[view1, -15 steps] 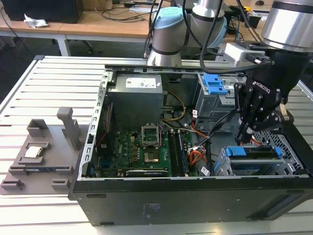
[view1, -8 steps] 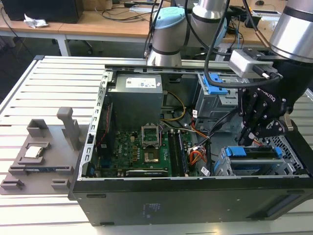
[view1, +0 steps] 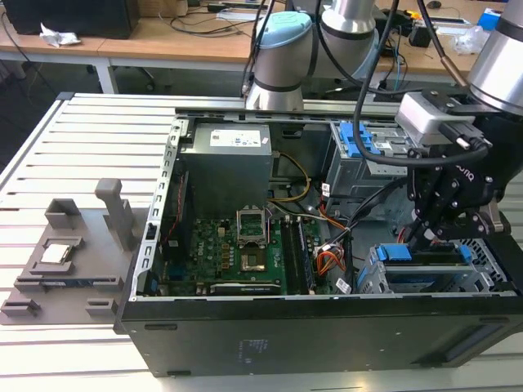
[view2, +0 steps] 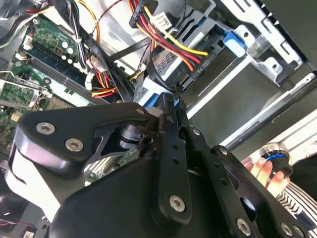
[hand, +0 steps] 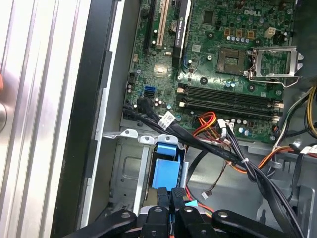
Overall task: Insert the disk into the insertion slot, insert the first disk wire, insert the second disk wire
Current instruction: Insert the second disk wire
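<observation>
In the exterior view, a grey fixture (view1: 61,261) lay on the slatted table (view1: 49,163) at the exterior view's left, beside the open computer case (view1: 327,327) with its green motherboard (view1: 237,253) in the middle. At the exterior view's right the gripper (view1: 425,237) hung just above the insertion slot (view1: 490,278), where the disk (view1: 425,268) sat in its blue carrier. In both wrist views the fingers (hand: 171,198) stood pressed nearly together, tips at the blue carrier tab (hand: 166,171); whether they gripped it I could not tell.
</observation>
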You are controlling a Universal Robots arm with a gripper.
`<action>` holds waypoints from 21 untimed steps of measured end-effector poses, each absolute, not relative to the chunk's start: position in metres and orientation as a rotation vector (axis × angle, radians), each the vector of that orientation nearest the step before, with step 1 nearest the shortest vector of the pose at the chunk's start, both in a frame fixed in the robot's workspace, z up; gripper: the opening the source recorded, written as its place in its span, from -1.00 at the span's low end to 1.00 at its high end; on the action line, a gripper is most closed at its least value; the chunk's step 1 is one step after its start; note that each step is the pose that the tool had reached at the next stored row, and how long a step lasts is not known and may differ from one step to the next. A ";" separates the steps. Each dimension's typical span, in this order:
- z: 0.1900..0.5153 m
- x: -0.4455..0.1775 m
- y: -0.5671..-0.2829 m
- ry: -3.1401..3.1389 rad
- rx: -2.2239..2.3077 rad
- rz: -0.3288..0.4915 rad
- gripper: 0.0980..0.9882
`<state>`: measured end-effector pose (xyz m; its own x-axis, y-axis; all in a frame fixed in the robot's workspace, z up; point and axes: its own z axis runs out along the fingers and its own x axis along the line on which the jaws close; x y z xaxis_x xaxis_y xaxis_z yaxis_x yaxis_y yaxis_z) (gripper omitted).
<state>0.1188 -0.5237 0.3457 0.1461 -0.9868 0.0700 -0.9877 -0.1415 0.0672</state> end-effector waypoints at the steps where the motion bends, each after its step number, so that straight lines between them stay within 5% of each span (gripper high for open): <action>1: 0.346 0.121 -0.524 -1.991 2.303 0.013 -0.89; 21: 0.342 0.130 -0.526 -2.004 2.295 -0.001 -0.89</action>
<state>0.1303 -0.5263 0.3424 0.1365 -0.9887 0.0617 -0.9887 -0.1321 0.0712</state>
